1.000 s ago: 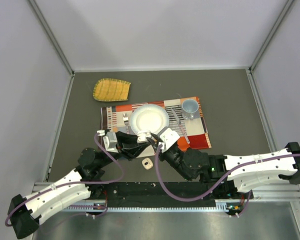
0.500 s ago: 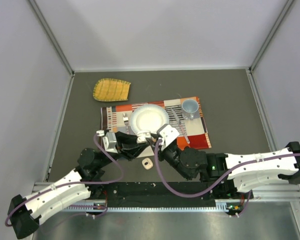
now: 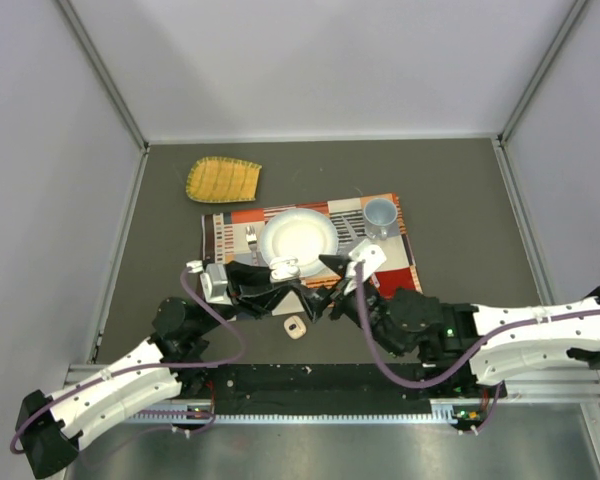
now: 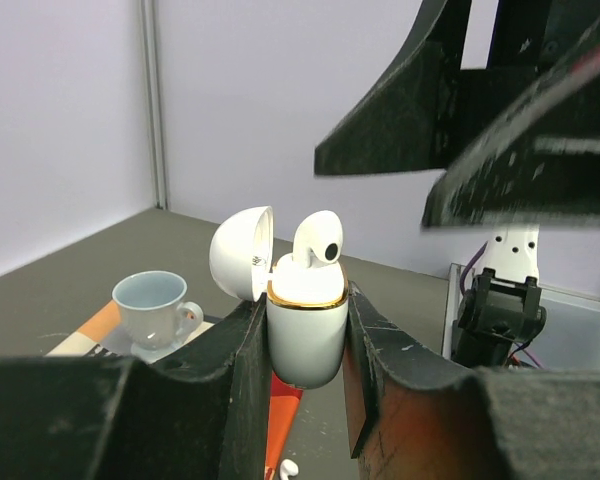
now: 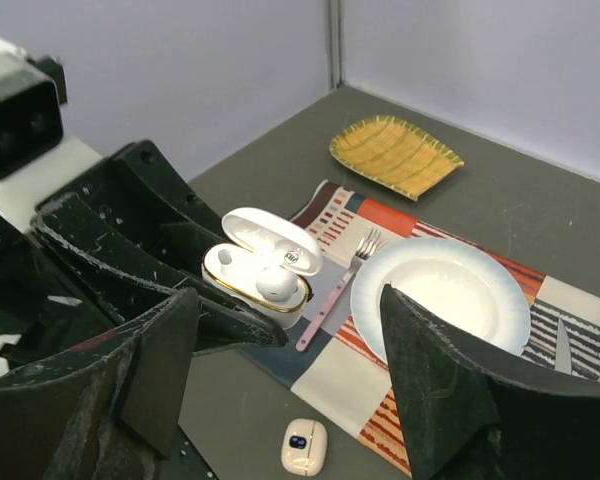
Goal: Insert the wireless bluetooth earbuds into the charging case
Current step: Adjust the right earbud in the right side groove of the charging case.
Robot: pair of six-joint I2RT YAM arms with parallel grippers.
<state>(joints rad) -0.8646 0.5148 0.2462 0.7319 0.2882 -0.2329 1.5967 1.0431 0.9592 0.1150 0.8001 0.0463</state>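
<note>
My left gripper is shut on the white charging case, holding it upright above the table. The lid of the case stands open. One white earbud sits in the case with its head sticking up. In the right wrist view the same case holds that earbud in one socket, and the other socket is empty. My right gripper is open, with nothing between its fingers, just right of the case. A second earbud lies on the grey table below the case.
A patterned placemat carries a white plate, a pink fork and a pale blue cup. A yellow woven dish lies at the back left. Grey walls enclose the table.
My right gripper has opened and drawn back to the right, away from the case, leaving the earbud in it. The left gripper still holds the case in place.
</note>
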